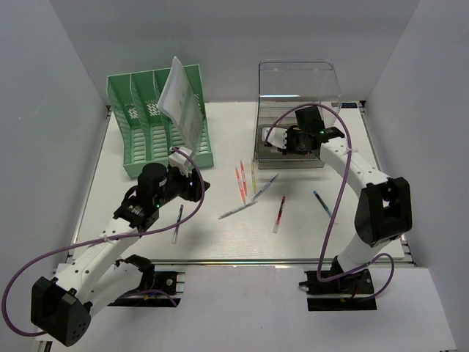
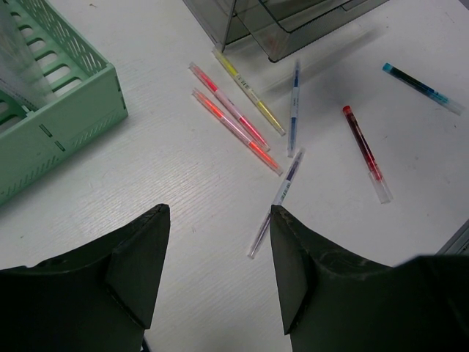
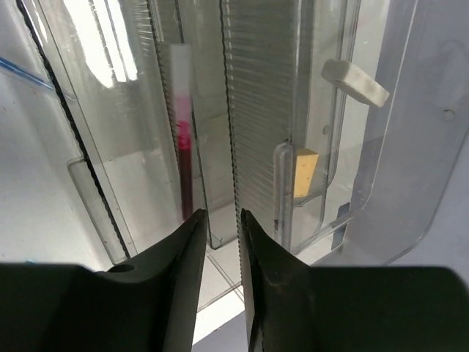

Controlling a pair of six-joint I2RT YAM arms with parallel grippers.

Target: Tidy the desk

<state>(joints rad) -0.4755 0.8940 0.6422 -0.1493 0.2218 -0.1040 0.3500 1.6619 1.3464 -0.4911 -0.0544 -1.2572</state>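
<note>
The white desk has several pens scattered across its middle: a pink and an orange one, a yellow one, a blue one, a purple one, a red one and a teal one. My left gripper hangs open over bare desk, with the purple pen's tip just off its right finger. My right gripper is at the clear drawer box, jaws a narrow gap apart with nothing between them. A red pen lies inside a drawer compartment just beyond its left finger.
A green slotted file rack stands at the back left with a sheaf of paper leaning in it. Another pen lies beside my left arm. Small white and yellow pieces sit in the drawer box.
</note>
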